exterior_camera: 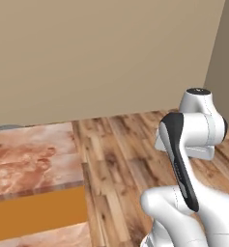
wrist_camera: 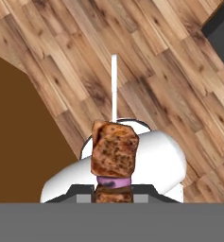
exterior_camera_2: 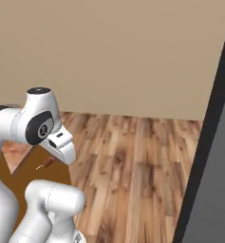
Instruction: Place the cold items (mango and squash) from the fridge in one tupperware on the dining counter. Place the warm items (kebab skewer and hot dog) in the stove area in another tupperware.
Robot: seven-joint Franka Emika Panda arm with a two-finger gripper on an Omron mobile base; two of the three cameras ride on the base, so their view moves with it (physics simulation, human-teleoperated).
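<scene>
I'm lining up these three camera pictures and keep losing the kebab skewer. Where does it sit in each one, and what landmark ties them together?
Left base view: I cannot find it; the arm's white links fill the lower right.
Right base view: kebab skewer, small, lower left, just under the white hand, against the counter's orange-brown side.
Hand view: kebab skewer, bottom centre, its white stick pointing up, held by the gripper.
Shared landmark: the wooden plank floor.
</scene>
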